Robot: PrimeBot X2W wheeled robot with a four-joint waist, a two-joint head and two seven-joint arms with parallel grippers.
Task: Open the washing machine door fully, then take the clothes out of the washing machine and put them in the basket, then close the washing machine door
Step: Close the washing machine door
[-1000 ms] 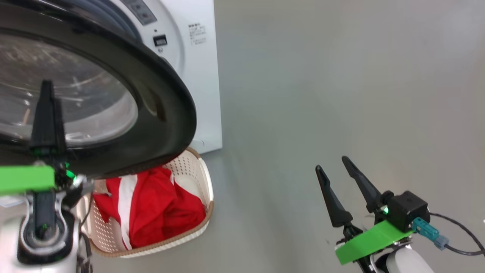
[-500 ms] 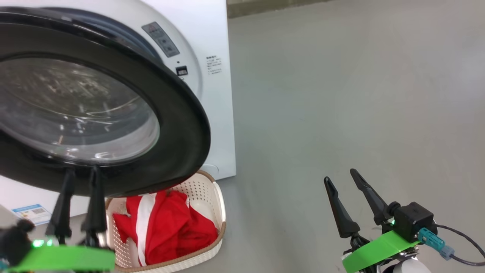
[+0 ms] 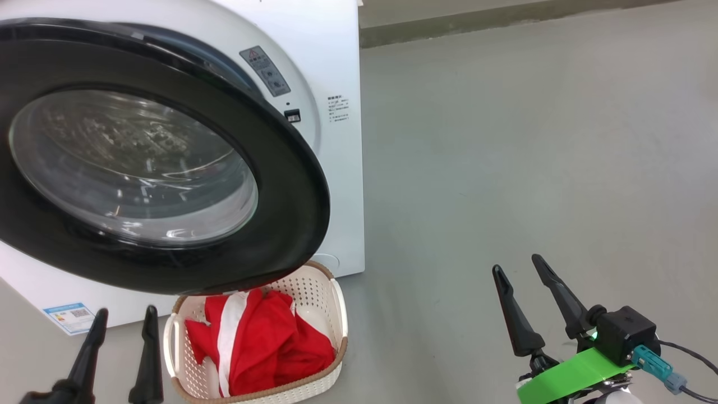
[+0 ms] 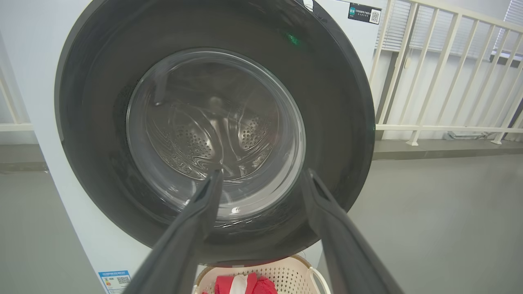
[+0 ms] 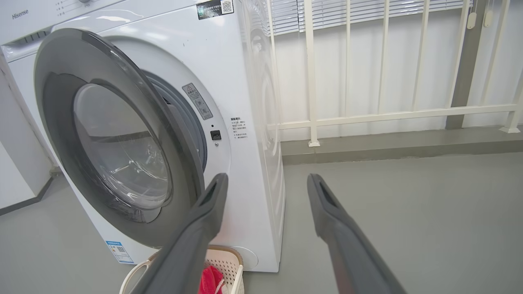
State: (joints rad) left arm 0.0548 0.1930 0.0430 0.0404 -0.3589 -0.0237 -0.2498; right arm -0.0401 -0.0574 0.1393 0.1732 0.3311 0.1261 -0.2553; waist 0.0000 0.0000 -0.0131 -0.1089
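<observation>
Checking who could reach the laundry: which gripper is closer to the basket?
The left gripper, right beside the basket; the right gripper stands over the floor, far off to the side.

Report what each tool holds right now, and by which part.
Nothing is held. The left tool stands open, clear of the washing machine door; the right tool is open over the floor. The clothes lie in the basket.

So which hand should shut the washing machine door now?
Probably the left hand: it is open and points straight at the door. The right hand is off to the side, over the floor. The clothes are already in the basket.
</observation>
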